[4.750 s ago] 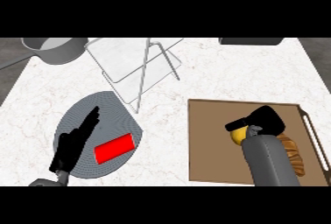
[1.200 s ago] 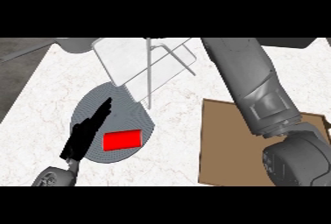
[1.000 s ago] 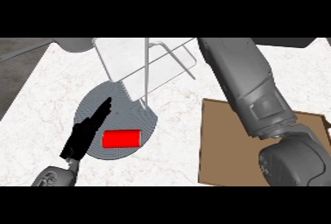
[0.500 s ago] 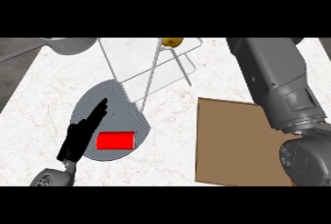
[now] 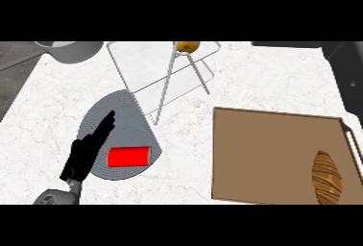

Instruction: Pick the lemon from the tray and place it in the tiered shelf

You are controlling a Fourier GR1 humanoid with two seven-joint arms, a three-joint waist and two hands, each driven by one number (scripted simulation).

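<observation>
The yellow lemon (image 5: 187, 46) sits on the wire tiered shelf (image 5: 164, 72) at the top of the head view, with no hand on it. The brown tray (image 5: 273, 153) lies at the lower right and carries a croissant (image 5: 327, 176). My left hand (image 5: 87, 153) rests open at the lower left, its straight fingers lying over a grey plate (image 5: 124, 108). Of my right arm only a grey stretch (image 5: 349, 72) shows at the right edge; its hand is out of view.
A red block (image 5: 129, 156) lies on the grey plate beside my left hand. A grey pot (image 5: 71, 49) stands at the upper left corner. A dark object (image 5: 287, 43) lies at the counter's far edge, upper right.
My right arm has drawn off to the right edge, uncovering the tray and the croissant. The lemon stays on the shelf. The left hand has not moved.
</observation>
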